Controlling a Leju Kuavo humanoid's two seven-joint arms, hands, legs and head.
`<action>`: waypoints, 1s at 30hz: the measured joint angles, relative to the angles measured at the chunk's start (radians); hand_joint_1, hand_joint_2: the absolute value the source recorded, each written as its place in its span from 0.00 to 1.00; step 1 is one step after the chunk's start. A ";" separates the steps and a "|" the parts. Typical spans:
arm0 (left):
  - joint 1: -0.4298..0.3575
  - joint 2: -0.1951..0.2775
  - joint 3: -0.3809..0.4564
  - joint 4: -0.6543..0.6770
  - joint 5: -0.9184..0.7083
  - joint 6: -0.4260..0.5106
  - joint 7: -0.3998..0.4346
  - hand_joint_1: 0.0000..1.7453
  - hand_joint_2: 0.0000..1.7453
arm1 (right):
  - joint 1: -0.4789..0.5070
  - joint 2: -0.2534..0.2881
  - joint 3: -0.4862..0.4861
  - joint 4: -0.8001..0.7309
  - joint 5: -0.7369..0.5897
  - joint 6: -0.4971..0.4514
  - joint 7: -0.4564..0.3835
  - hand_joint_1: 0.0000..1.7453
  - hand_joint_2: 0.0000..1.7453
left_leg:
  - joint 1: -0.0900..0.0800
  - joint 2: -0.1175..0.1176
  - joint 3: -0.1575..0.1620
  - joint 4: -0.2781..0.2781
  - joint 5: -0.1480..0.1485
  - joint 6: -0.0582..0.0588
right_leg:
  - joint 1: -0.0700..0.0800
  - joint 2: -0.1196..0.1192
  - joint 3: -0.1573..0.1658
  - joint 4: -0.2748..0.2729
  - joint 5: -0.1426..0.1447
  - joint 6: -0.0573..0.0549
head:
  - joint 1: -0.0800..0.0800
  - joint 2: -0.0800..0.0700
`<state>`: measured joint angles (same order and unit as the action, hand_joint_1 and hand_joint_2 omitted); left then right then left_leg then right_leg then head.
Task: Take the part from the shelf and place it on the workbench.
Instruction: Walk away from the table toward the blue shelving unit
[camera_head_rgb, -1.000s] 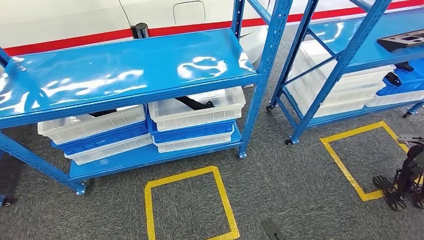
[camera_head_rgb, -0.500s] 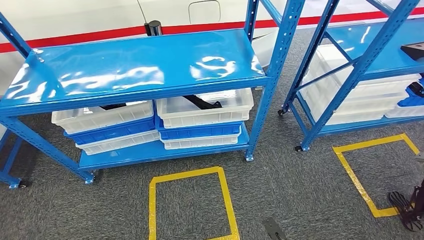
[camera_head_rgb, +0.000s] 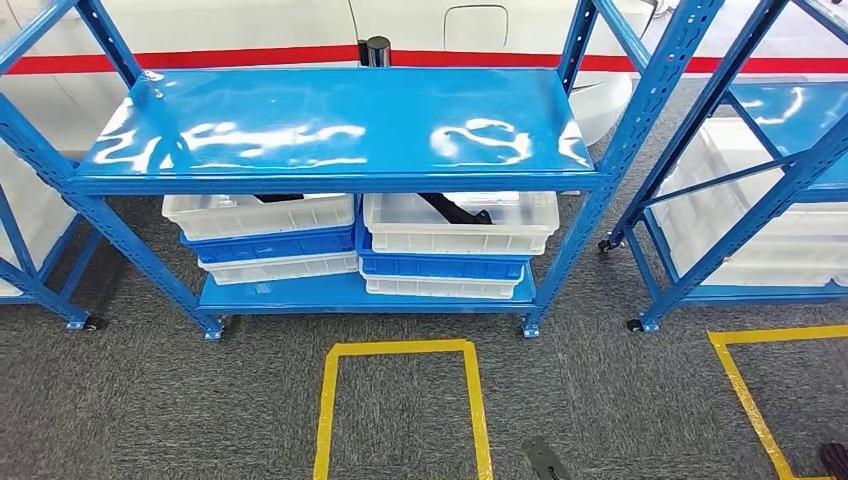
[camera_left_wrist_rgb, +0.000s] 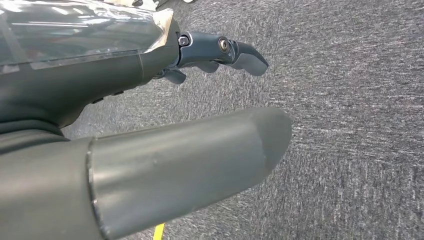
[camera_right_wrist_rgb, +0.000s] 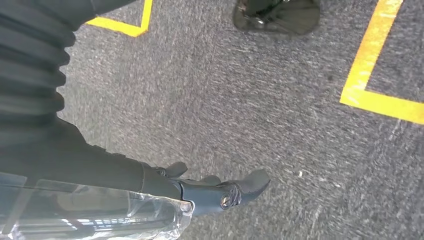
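Two stacks of shallow bins sit side by side on the lower deck of the blue shelf (camera_head_rgb: 340, 180) that spans the middle of the head view, each stack built of a white bin on top, a blue bin under it and another white one at the bottom. In the top white bin on the right (camera_head_rgb: 460, 222), just right of centre in the frame, lies the black part (camera_head_rgb: 452, 209), tilted and partly hidden under the shelf's glossy upper deck. The top white bin on the left (camera_head_rgb: 258, 214) holds another dark piece (camera_head_rgb: 280, 198), of which little shows. A second blue shelf (camera_head_rgb: 760, 200) with white bins stands at the right edge of the frame. On the grey carpet below, a yellow tape square (camera_head_rgb: 400, 410) lies at lower centre, and another yellow outline (camera_head_rgb: 760, 400) at lower right. The left hand (camera_left_wrist_rgb: 150, 125) hangs over the carpet with its fingers (camera_left_wrist_rgb: 235, 50) stretched out, apart from the thumb, holding nothing. The right hand (camera_right_wrist_rgb: 165, 185) likewise hangs above the carpet near yellow tape, fingers (camera_right_wrist_rgb: 245, 185) extended and nothing between them.
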<state>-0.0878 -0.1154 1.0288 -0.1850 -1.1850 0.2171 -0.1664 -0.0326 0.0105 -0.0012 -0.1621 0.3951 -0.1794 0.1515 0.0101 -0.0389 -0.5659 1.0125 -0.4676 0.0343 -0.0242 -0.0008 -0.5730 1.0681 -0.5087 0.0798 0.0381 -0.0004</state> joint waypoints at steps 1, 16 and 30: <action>0.000 0.000 0.000 0.000 0.000 0.000 0.000 0.00 0.50 | -0.001 0.000 0.000 0.000 0.000 -0.001 0.004 0.00 0.00 | -0.002 -0.002 -0.001 0.002 -0.002 -0.006 | -0.001 0.002 0.018 -0.040 0.014 -0.005 | -0.001 0.000; 0.008 0.004 -0.030 -0.002 0.044 -0.012 0.006 0.00 0.50 | 0.004 0.004 -0.001 -0.003 -0.012 -0.009 0.001 0.00 1.00 | 0.003 0.000 -0.001 -0.008 0.003 -0.022 | 0.012 0.006 0.022 -0.057 0.023 -0.043 | -0.002 0.000; 0.043 0.021 -0.171 -0.024 0.227 -0.044 0.031 0.00 0.00 | 0.029 0.003 -0.001 -0.025 -0.071 0.018 -0.023 0.00 0.00 | -0.003 0.001 -0.004 -0.007 0.003 -0.024 | 0.009 0.006 0.022 -0.057 0.023 -0.043 | -0.002 0.000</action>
<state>-0.0450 -0.0949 0.8574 -0.2089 -0.9582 0.1734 -0.1357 -0.0031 0.0134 -0.0019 -0.1869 0.3236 -0.1617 0.1283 0.0070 -0.0382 -0.5694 1.0055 -0.4651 0.0101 -0.0156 0.0052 -0.5514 1.0110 -0.4861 0.0367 0.0358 -0.0004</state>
